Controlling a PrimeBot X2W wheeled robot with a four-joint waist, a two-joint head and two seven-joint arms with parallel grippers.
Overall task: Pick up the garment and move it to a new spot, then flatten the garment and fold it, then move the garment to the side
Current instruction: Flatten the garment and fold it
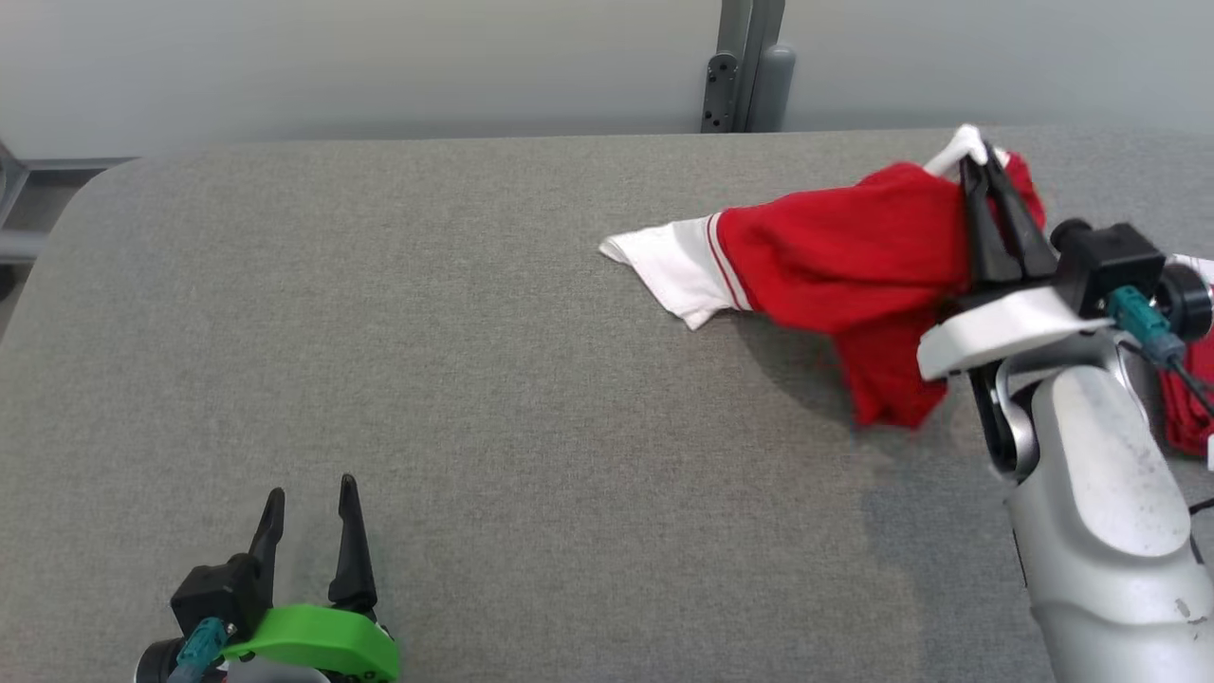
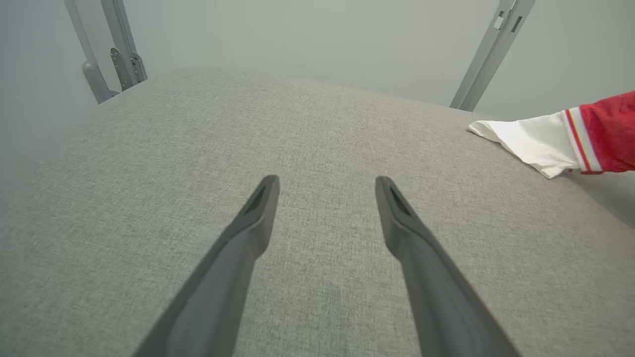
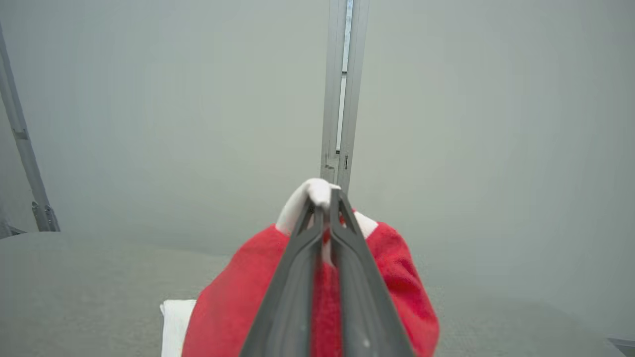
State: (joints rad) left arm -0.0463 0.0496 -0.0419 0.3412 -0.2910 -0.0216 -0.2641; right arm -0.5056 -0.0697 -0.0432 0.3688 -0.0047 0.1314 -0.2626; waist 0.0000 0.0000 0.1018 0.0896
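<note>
A red garment (image 1: 844, 256) with white striped sleeve ends hangs lifted over the right side of the grey table (image 1: 474, 332). My right gripper (image 1: 982, 161) is shut on a white-edged fold at its top, raised above the table; in the right wrist view the cloth (image 3: 223, 302) drapes down both sides of the closed fingers (image 3: 292, 287). One white sleeve end (image 1: 669, 270) trails left and touches the table, also showing in the left wrist view as the sleeve (image 2: 540, 141). My left gripper (image 1: 313, 512) rests open at the lower left, far from the garment, nothing between its fingers (image 2: 248, 233).
A grey metal post (image 1: 744, 66) stands behind the table's far edge, with a pale wall beyond. More red cloth (image 1: 1190, 398) shows at the right edge behind my right forearm. The table's left edge curves away at the far left.
</note>
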